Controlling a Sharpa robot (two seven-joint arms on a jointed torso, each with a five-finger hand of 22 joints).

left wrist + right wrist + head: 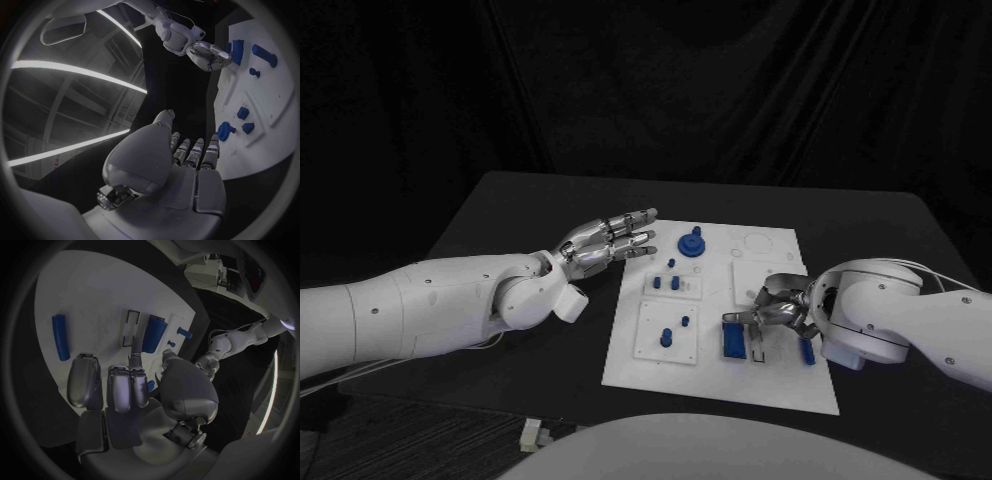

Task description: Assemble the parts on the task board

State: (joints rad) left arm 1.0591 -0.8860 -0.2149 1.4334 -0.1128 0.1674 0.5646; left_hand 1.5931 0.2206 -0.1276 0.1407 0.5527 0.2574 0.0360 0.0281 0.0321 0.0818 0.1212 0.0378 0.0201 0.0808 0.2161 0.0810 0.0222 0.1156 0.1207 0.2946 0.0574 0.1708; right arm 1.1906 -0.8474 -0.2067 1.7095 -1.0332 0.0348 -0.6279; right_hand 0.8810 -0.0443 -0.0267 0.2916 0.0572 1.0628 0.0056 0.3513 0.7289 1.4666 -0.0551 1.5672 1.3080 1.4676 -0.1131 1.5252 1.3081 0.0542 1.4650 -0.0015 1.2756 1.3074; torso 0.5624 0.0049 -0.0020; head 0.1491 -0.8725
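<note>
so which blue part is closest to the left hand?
The round knobbed part at the task board's far edge, just off the left hand's fingertips; the other parts sit nearer the robot.

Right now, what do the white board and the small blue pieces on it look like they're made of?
The task board looks like matte white plastic: flat, even, with cut recesses and no glare. The blue parts look like moulded or printed plastic, uniformly coloured and dull. The fingers of the left hand look like metal, silvery with highlights.

The left arm (pixel 430 300) reaches in, its left hand (pixel 606 240) held flat with fingers (pixel 640 236) extended and slightly apart, holding nothing. The right arm (pixel 906 320) bends inward; the right hand (pixel 783 312) points down, fingers (pixel 119 387) curled together, apparently holding nothing.
</note>
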